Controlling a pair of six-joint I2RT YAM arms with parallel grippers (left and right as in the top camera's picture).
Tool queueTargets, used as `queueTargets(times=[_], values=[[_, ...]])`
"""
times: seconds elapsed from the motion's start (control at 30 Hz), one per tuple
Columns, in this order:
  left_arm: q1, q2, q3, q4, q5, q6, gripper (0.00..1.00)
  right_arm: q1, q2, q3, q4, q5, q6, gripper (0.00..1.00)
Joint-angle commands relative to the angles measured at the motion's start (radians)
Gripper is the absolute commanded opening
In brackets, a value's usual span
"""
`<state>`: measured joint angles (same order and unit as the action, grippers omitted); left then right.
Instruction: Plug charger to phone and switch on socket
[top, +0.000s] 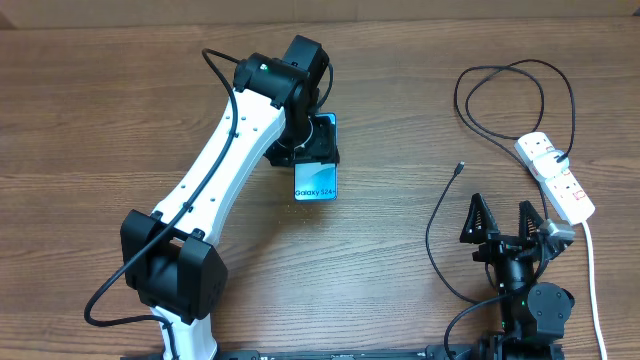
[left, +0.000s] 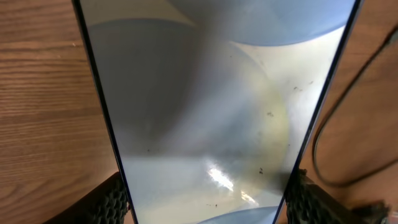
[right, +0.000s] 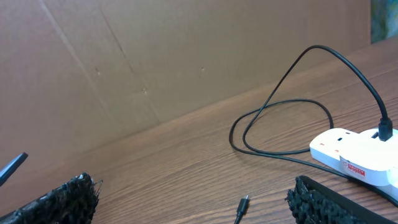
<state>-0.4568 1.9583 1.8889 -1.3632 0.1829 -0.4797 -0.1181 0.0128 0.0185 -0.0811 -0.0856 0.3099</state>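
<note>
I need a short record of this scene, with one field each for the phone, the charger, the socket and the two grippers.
phone: the phone is held screen up above the table, under the left wrist
left gripper: the left gripper has one finger at each long edge of the phone and seems closed on it
charger: the charger has its small plug lying loose on the table, apart from the phone; its other end is in the socket
socket: the socket is at the far right; switch position unreadable
right gripper: the right gripper is open and empty

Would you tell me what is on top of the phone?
The left gripper sits over the phone, its fingers against both long edges. From overhead only the end with the Galaxy text shows; the far end is covered by the gripper.
</note>
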Motion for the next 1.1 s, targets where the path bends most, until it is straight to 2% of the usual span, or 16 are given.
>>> queueTargets(times=[0.0,0.13,0.37,0.47,0.57,0.63,0.8,0.97,1.07], values=[[0.005,0.000,-0.002,0.019,-0.077,-0.103,0.38,-0.001,-0.008,-0.010,0.004,0.009,-0.008,1.00],[0.005,0.000,-0.002,0.025,-0.138,-0.200,0.38,-0.001,-0.008,-0.010,0.004,0.009,-0.008,1.00],[0.005,0.000,-0.002,-0.013,-0.130,-0.379,0.38,-0.001,-0.008,-0.010,0.036,0.009,-0.003,1.00],[0.005,0.000,-0.002,-0.027,-0.130,-0.434,0.37,-0.001,-0.008,-0.010,0.007,-0.072,0.057,1.00],[0.005,0.000,-0.002,-0.024,-0.130,-0.461,0.38,-0.001,-0.003,-0.010,0.023,-0.244,0.230,1.00],[0.005,0.000,-0.002,-0.023,-0.126,-0.468,0.38,-0.001,-0.002,-0.010,0.027,-0.436,0.382,1.00],[0.005,0.000,-0.002,-0.006,-0.073,-0.472,0.38,-0.001,-0.002,-0.010,0.023,-0.753,0.529,1.00],[0.005,0.000,-0.002,0.036,0.041,-0.472,0.38,-0.001,-0.002,-0.010,0.040,-0.814,0.746,1.00],[0.005,0.000,-0.002,0.056,0.108,-0.507,0.38,-0.001,-0.002,-0.010,0.080,-0.778,0.761,1.00]])
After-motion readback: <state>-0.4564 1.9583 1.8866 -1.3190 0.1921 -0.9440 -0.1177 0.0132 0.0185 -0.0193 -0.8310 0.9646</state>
